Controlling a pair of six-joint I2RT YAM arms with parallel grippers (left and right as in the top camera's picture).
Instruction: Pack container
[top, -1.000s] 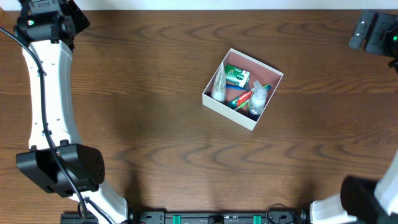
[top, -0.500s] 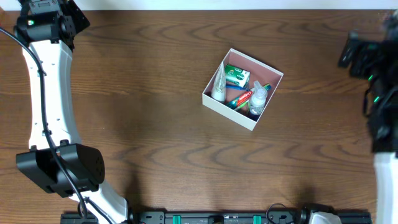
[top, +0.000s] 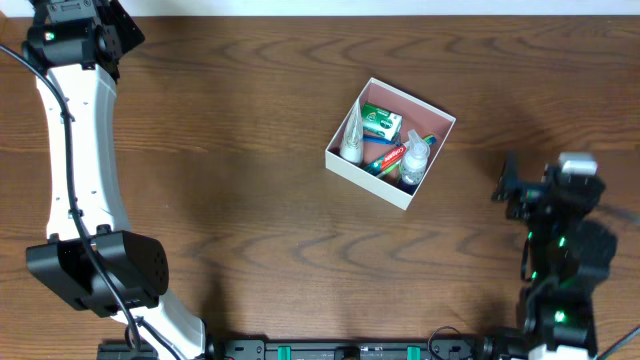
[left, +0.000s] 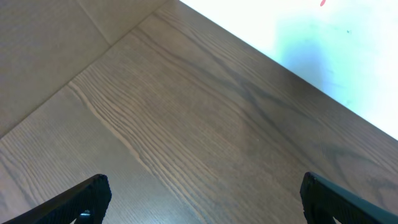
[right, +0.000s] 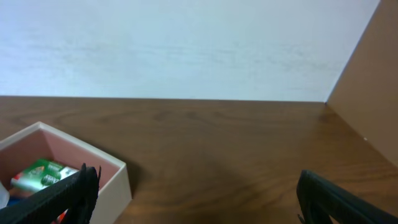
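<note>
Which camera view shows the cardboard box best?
The overhead view: the whole box is visible from above, with the toiletries inside it. The right wrist view shows only one corner at its lower left edge, with a green packet inside. The left wrist view shows only table, no box.

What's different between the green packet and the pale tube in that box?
The green packet is a boxy block, green and white; the pale tube is whitish and tapers to a point at one end. In the overhead view the green packet sits toward the container top corner, while the pale tube lies lengthwise along its left wall. Both lie inside the container, side by side.
</note>
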